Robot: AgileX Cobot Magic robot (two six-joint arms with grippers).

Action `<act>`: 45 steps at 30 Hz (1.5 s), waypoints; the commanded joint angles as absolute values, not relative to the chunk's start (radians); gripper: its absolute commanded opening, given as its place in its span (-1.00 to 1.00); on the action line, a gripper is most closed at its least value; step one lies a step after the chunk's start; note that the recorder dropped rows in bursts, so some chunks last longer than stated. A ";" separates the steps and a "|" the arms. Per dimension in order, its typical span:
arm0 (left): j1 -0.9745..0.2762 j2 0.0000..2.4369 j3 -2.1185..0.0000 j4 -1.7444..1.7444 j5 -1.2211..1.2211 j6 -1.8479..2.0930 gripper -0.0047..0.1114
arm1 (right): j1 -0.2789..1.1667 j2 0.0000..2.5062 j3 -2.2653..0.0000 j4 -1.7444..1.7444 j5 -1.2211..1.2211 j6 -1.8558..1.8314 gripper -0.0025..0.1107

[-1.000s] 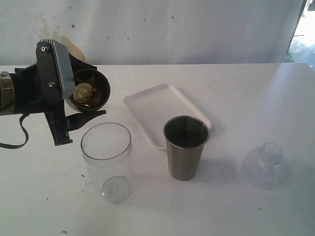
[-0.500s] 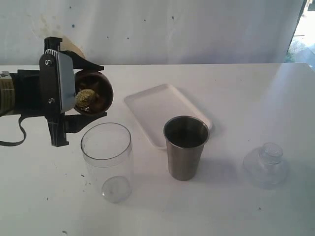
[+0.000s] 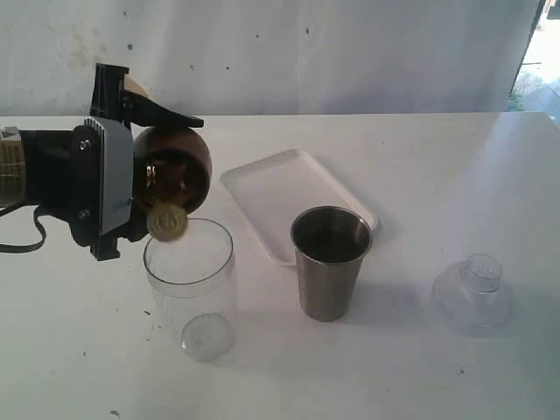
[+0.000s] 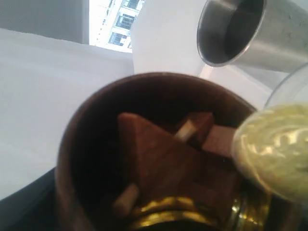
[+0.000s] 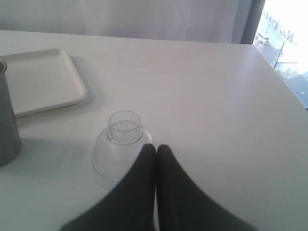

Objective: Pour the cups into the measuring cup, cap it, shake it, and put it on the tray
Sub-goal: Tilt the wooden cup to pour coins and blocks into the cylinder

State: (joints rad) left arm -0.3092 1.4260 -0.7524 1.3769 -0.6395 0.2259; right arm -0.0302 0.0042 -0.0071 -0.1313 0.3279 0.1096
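My left gripper (image 3: pixel 166 171) is shut on the brown wooden cup (image 3: pixel 182 157), which is tipped mouth-down over the clear measuring cup (image 3: pixel 191 280). A gold foil disc (image 3: pixel 166 221) hangs at the wooden cup's lip, just above the measuring cup's rim. In the left wrist view the wooden cup (image 4: pixel 72 159) still holds brown wooden pieces (image 4: pixel 154 159), with the gold disc (image 4: pixel 276 149) at its edge. The steel tumbler (image 3: pixel 330 262) stands upright in front of the white tray (image 3: pixel 297 197). My right gripper (image 5: pixel 156 147) is shut and empty, close to a clear dome lid (image 5: pixel 118 149).
The clear dome lid (image 3: pixel 473 293) rests on the white table at the right. The steel tumbler (image 5: pixel 7 120) and the tray (image 5: pixel 38 79) also show in the right wrist view. A white wall runs behind the table.
The left gripper has rolled the wooden cup further over, its mouth now facing down. The gold disc has slid from inside the cup to its lip above the measuring cup.
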 commanded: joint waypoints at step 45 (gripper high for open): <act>-0.313 1.455 -0.759 1.339 -0.686 0.781 -0.92 | -0.030 0.000 0.000 -0.130 0.317 0.109 -0.96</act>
State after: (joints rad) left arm -0.3092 1.4569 -0.7524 1.3673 -0.6690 0.7432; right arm -0.0302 0.0042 -0.0071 -0.1313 0.3279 0.1096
